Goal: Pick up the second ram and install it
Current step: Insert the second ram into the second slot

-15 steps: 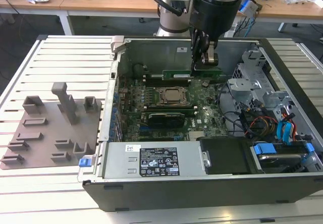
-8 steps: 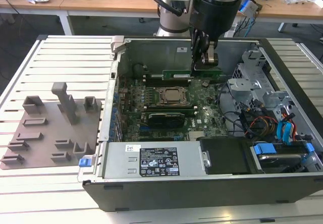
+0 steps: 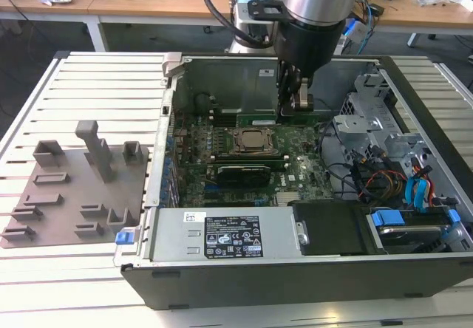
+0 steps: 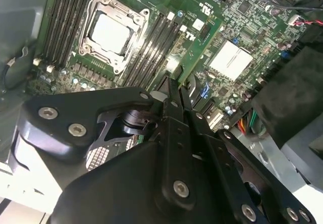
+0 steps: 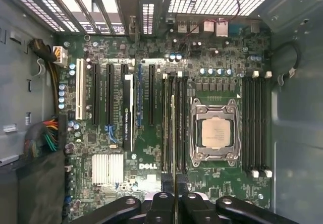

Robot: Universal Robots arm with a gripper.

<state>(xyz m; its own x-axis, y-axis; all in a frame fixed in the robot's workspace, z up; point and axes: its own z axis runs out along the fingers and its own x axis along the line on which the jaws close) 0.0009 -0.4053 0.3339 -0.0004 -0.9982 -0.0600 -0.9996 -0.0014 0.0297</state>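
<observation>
I see an open computer case on a slatted table, a CPU socket on its motherboard, and a grey block-studded plate at the exterior view's left.

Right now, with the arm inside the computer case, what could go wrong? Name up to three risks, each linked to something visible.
1. The fingers hold the second ram over tightly spaced memory slots; a slight offset might press it between slots.
2. The CPU socket lies right beside them; a slip could strike it.
3. Cables lie near the arm in the exterior view and might snag.
</observation>
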